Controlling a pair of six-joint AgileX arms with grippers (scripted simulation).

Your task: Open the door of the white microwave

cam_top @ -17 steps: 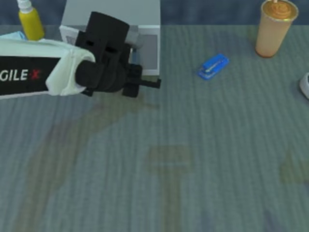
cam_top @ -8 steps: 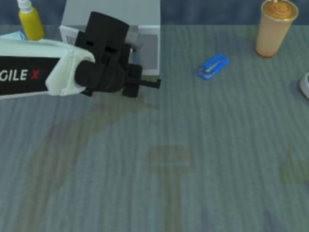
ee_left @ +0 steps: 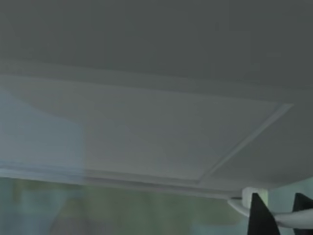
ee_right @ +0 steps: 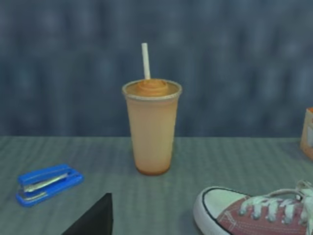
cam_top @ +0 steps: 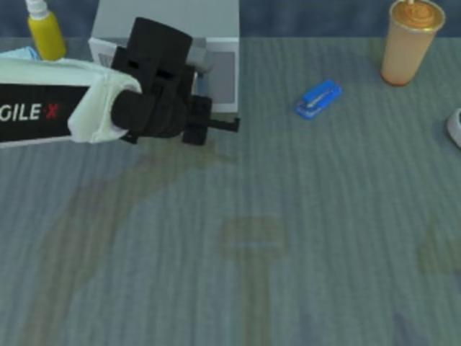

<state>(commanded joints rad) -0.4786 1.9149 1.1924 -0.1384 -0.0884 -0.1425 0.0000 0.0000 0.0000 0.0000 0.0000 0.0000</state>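
Yellow bottle (cam_top: pixel 45 37) at the far left, back corner of the grey table (cam_top: pixel 302 259). Next to it, reaching in from the left edge, the white left arm (cam_top: pixel 65 101) with its black wrist. Right behind that wrist, the white microwave (cam_top: pixel 169 18), standing at the back of the table on the left side. Seen up close in the left wrist view: the door (ee_left: pixel 146 132), flat and looking shut, with the pale handle (ee_left: pixel 238 205) along one edge. Left gripper (ee_left: pixel 279 218) right at that handle, one dark tip on each side of the pale bar and seemingly pinching it. So, by the look of it, the grab step done and the pull step in hand. Next move, most likely: pull the handle away from the box in a soft curve, turning with the door, never letting the bar slip out. Farther right, well apart from all this, a blue stapler (cam_top: pixel 318 99), then an orange drink cup (cam_top: pixel 409 43) with a straw, then a red shoe (ee_right: pixel 259 210). Right arm out of the top view, resting near the shoe, not needed here.
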